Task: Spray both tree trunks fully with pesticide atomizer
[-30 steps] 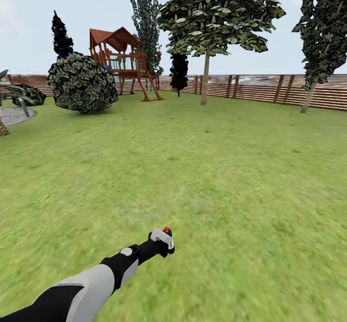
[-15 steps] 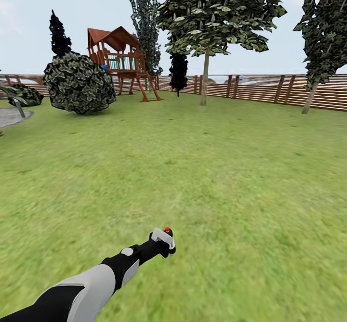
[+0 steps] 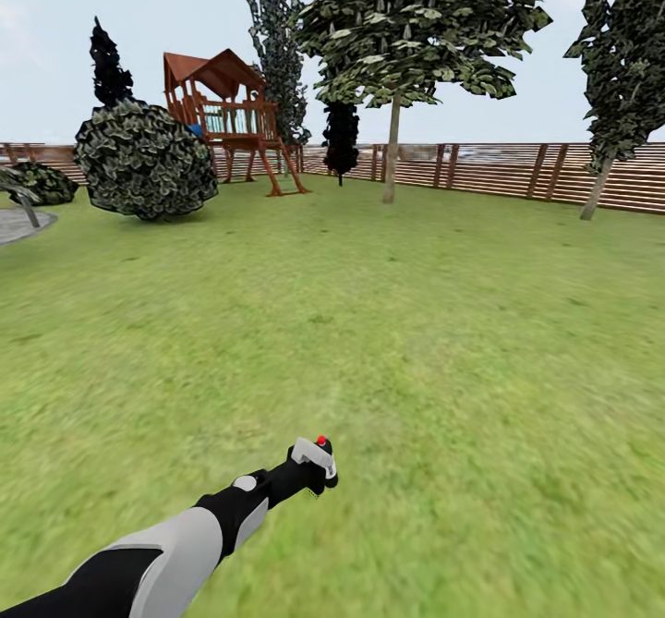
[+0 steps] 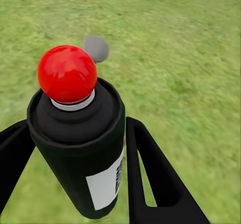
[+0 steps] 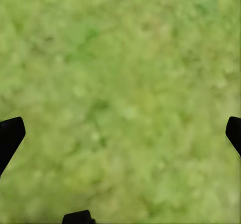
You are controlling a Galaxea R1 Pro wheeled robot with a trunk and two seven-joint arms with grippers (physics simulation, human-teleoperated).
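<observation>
Left pincer [image 3: 314, 472] stretched out low over the lawn [image 3: 443, 341], pinching one pesticide atomizer [image 3: 315, 456] with a red dot on top; up close, black fingers [image 4: 150, 179] pressed on either side of the dark canister [image 4: 80, 148]. Right pincer [image 5: 120, 133] spread wide above bare grass. Farther off, from the left: one round shrub [image 3: 143, 161], one wooden playset [image 3: 226, 115], two dark narrow conifers. Then two trees: one straight grey-brown tree trunk [image 3: 392, 149] near the middle, a second leaning trunk [image 3: 594, 188] at the far right. Brown slat fence [image 3: 480, 170] behind, pale sky above.
</observation>
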